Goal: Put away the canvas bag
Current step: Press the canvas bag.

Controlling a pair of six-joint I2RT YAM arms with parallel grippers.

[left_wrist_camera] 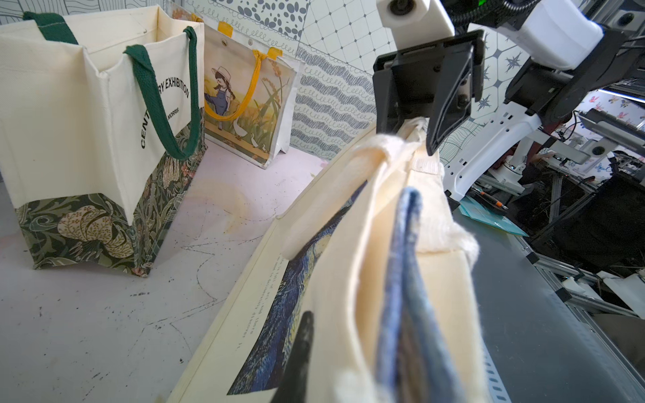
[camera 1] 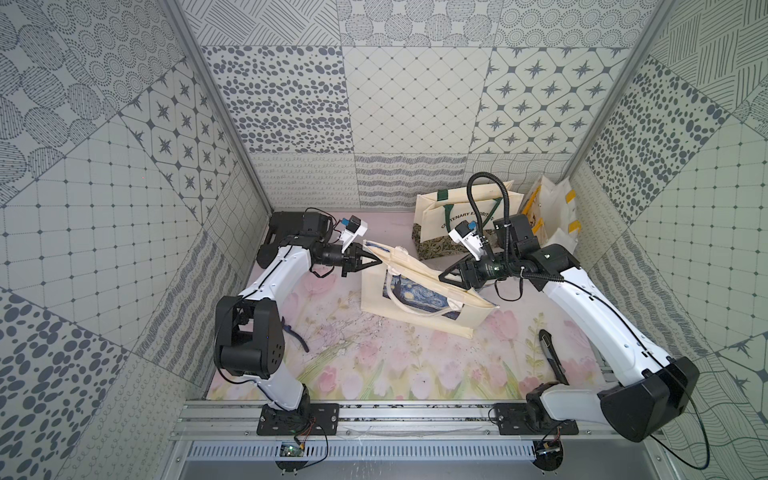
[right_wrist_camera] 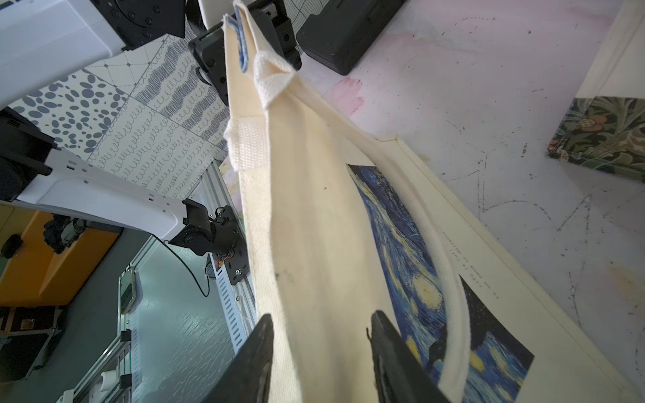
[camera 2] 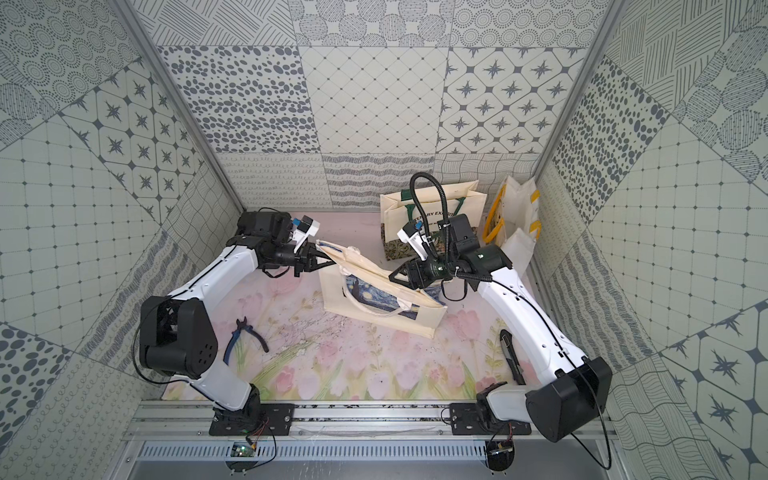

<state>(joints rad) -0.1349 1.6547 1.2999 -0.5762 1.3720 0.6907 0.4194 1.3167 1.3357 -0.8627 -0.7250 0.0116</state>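
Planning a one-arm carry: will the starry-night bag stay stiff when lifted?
Probably floppy: the canvas bag sags from the corner pinched by the left gripper. Likely light, as that one pinch props it. Its loose handle may dangle.

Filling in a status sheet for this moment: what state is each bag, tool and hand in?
canvas bag: top edge raised, lower edge on the table
left hand: shut on the bag's corner
right hand: open, jaws astride the rim
green-handled bag: upright, mouth open
yellow-handled bag: upright
pliers: lying flat
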